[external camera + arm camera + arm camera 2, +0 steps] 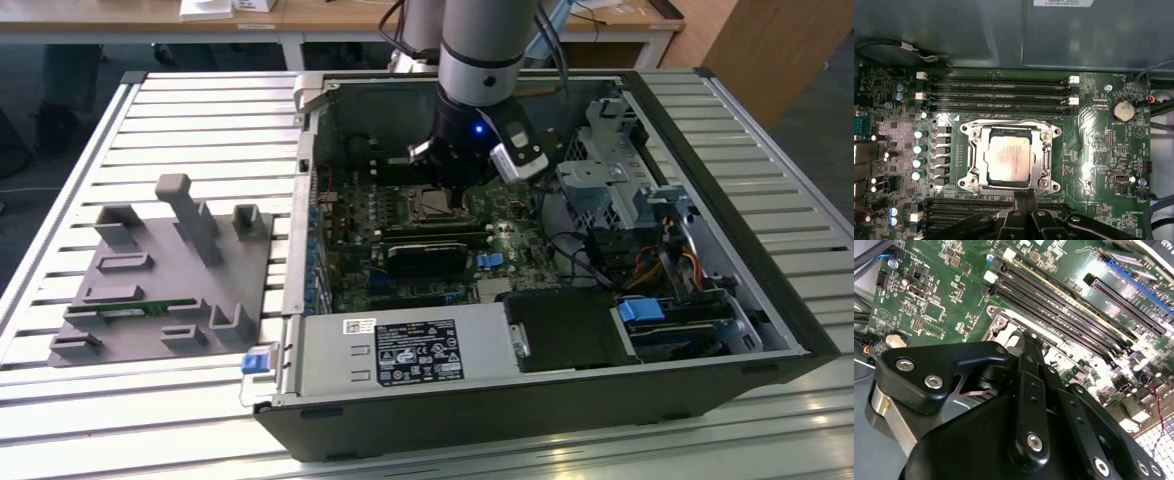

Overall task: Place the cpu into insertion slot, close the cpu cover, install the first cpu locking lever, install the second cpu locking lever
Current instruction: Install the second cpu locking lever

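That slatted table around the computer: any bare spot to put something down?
Yes: the slatted table is bare in front of the grey fixture block and along the exterior view's right of the computer case. Inside, around the gripper and cpu, it is crowded.

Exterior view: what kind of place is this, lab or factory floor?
Probably a lab or workshop test bench: an opened computer case lies on a slatted aluminium table, a grey fixture block sits beside it, and wooden desks stand behind.

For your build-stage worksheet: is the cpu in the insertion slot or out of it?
In. In the first wrist view the cpu lies flat inside the insertion slot, with the cpu cover framing its edges.
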`<action>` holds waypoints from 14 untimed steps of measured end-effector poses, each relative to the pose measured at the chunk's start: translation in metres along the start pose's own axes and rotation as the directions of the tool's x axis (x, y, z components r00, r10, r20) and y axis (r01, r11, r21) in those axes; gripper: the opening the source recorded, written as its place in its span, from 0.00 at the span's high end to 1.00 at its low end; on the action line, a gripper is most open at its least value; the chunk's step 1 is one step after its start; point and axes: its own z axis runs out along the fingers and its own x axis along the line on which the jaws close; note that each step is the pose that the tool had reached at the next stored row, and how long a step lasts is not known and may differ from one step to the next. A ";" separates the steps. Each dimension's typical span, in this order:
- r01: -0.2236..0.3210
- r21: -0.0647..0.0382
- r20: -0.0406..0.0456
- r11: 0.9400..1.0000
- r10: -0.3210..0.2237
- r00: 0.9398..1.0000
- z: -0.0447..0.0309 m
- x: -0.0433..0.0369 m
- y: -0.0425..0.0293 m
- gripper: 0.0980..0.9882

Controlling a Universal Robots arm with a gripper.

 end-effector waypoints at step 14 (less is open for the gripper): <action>0.000 0.000 0.000 1.000 0.000 1.000 0.0003 0.0000 -0.0030 0.99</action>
